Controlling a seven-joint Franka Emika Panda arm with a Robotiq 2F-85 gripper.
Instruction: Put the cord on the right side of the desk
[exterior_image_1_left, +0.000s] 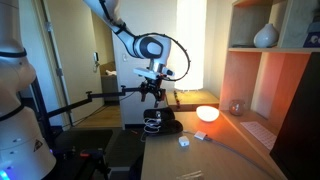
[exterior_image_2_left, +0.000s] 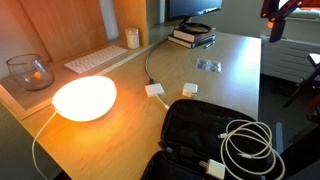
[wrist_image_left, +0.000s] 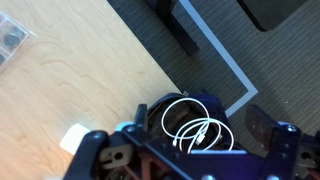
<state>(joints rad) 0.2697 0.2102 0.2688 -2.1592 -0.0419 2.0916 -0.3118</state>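
Light brown wooden surface (exterior_image_2_left: 120, 150) carries a black soft case (exterior_image_2_left: 190, 125). On the case, below and between the spread-apart fingers (wrist_image_left: 272, 150), the thin white cord (wrist_image_left: 195, 130) lies in loose loops. In the wrist view its long axis runs diagonally and its ends are hard to trace.

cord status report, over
Gripper open, above the cord, apart from it. Cord looped loosely on the black bag, unheld. Nothing between them.

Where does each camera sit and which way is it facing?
An exterior view: beyond the end of the desk, facing the arm, open gripper above the cord.
An exterior view: above the desk by the lamp, looking along it; gripper tip top right.
Wrist view: straight down past the gripper onto the cord.
All share the cord.
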